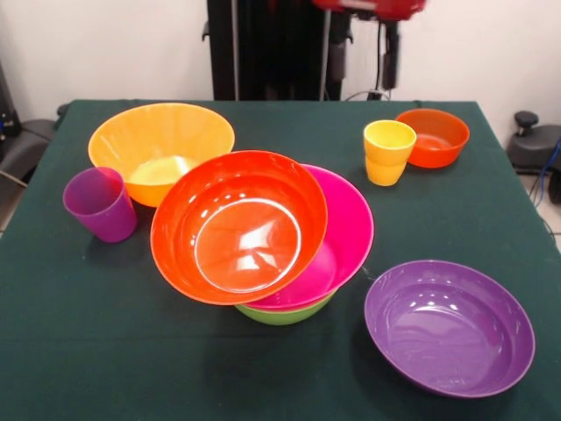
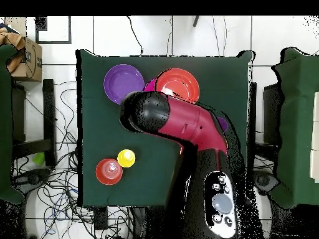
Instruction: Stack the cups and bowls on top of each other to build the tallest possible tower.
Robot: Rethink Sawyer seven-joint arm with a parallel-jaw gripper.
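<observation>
Your tower [image 1: 263, 237] stands mid-table: a lime green bowl [image 1: 282, 312] at the base, a pink bowl [image 1: 344, 237] on it, and a red-orange bowl [image 1: 238, 226] tilted on top toward the camera. The purple bowl [image 1: 449, 326] and orange bowl [image 1: 160, 149] lie loose beside it, then the small red-orange bowl [image 1: 433, 137]. The yellow cup [image 1: 388, 152] and purple cup [image 1: 100, 203] wait apart. You seem between placements; the arm's gripper is wide open and empty. Next, fetch a cup and seat it squarely, minding that tilt
</observation>
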